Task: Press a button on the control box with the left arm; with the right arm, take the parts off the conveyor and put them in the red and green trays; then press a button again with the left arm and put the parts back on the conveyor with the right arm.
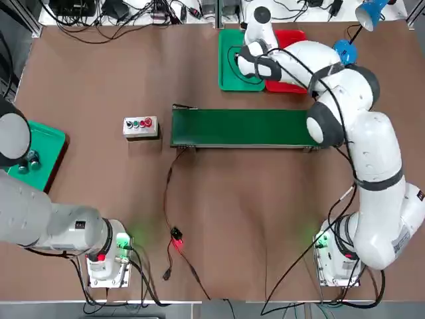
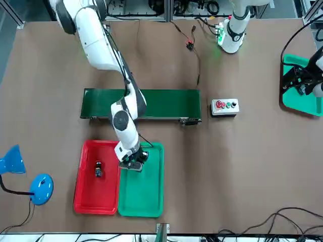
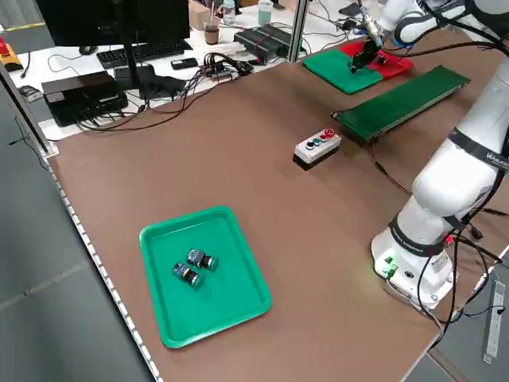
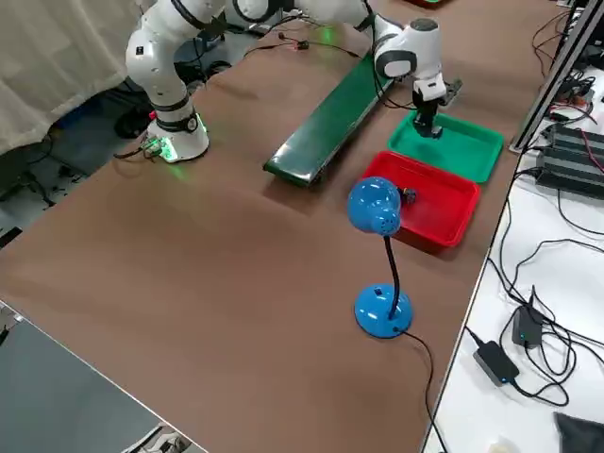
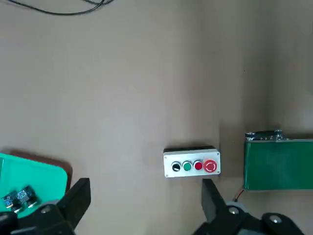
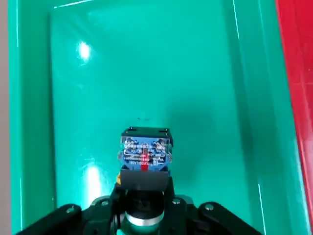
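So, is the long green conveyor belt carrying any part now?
No, the long green conveyor belt is bare; the right gripper holds a small blue part.

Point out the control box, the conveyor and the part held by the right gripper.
control box (image 1: pixel 141 126): top view, its top face.
conveyor (image 1: pixel 242 127): top view, mid belt.
part (image 6: pixel 145 151): right wrist view, blue labelled face.

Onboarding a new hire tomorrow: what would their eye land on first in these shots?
First, the right claw, shut on a small blue part and poised over the green tray, beside the red tray that already holds one dark part. Next, the bare green conveyor mid-table with the control box at its end. The left claw hangs open, back from that box.
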{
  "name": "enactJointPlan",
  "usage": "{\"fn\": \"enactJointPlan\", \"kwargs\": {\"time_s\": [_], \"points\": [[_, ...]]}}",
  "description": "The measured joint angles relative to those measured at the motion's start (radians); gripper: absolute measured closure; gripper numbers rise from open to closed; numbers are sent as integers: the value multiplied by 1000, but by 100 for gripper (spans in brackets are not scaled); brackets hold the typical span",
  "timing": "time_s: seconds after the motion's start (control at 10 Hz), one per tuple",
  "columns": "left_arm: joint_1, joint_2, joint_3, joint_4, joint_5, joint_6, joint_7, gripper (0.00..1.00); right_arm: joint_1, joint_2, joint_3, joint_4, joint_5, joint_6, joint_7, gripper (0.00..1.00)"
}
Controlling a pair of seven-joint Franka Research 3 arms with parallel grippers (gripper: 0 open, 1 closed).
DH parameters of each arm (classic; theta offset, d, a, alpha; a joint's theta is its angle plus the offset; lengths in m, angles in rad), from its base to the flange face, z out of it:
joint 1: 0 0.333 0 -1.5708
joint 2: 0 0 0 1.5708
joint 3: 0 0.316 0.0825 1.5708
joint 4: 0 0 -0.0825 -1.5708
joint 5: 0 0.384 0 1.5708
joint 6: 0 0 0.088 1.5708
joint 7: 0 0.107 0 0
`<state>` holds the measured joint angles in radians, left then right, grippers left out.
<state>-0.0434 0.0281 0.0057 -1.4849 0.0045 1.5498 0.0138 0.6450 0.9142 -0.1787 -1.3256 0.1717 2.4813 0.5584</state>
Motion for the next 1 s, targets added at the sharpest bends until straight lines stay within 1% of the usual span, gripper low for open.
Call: {"fn": "enactJointPlan", "kwargs": {"time_s": [0.3, 0.4, 0.6, 0.8, 0.9, 1.0], "points": [[0, 0, 0, 0, 0, 0, 0, 0, -4, 27, 0, 22, 0, 0, 0, 67], [0, 0, 0, 0, 0, 0, 0, 0, -4, 30, 0, 24, 0, 0, 0, 65], [0, 0, 0, 0, 0, 0, 0, 0, -4, 33, 0, 26, 0, 0, 0, 56], [-5, 0, -5, 0, 0, 0, 0, 0, -4, 33, 1, 27, 0, 0, 0, 54], [-7, 0, -7, 0, 0, 0, 0, 0, -4, 33, 2, 29, 0, -6, 0, 49], [-7, 0, -7, 0, 0, 0, 0, 0, -4, 32, 2, 38, 0, -36, -1, 41]]}}
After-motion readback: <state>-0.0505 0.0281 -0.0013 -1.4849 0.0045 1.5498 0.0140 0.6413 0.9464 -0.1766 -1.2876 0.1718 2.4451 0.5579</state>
